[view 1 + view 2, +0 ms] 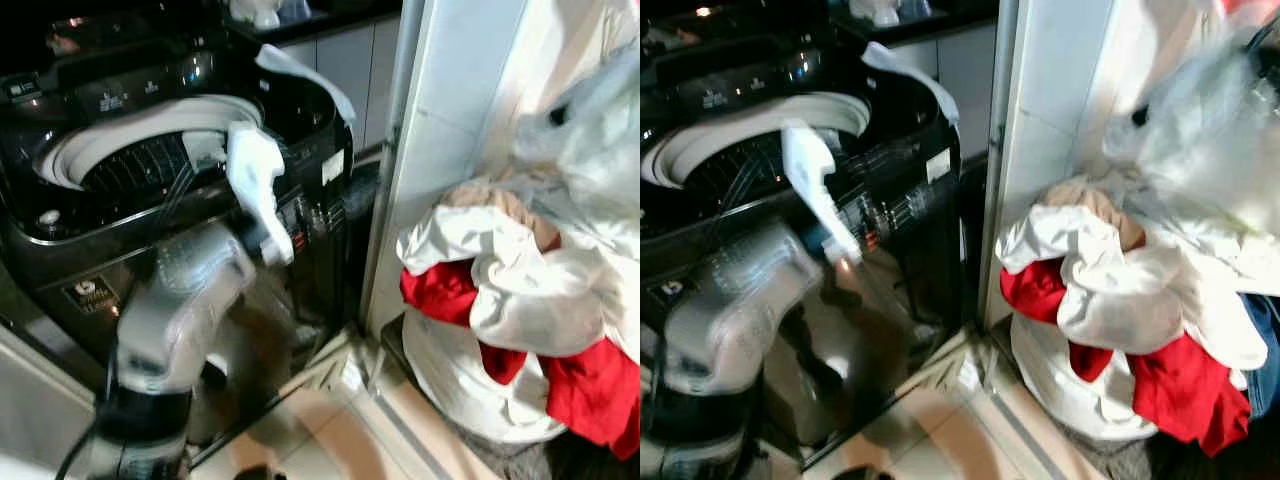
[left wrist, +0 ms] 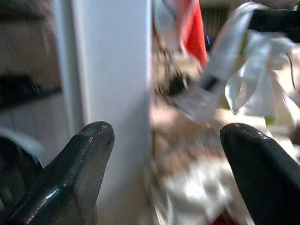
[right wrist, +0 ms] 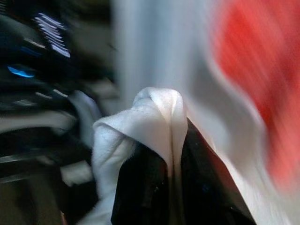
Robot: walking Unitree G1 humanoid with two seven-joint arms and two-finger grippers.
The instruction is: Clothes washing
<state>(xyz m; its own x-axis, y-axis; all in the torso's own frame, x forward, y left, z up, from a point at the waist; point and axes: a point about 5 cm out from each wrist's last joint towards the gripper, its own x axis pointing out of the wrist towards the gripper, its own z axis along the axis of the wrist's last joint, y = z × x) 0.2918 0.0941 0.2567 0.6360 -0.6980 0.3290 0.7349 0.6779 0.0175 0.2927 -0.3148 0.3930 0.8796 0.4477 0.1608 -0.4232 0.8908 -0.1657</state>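
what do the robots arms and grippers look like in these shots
The arm in the eye views is bulky and silver-grey, with rounded shiny segments, a darker black section lower down and a thin black cable at its base. The left gripper has two long, glossy black fingers with rounded, tapering tips. The right gripper's fingers are likewise black and smooth. No markings are readable through the blur.

Glossy black washing machine (image 1: 310,190) with pale grey drum rim (image 1: 130,125), white cloth (image 1: 255,185) over its right edge, white and red clothes (image 1: 520,320) heaped on dark grey surface, silver arm (image 1: 175,310), black fingers (image 2: 77,166), beige floor tiles (image 1: 320,440)
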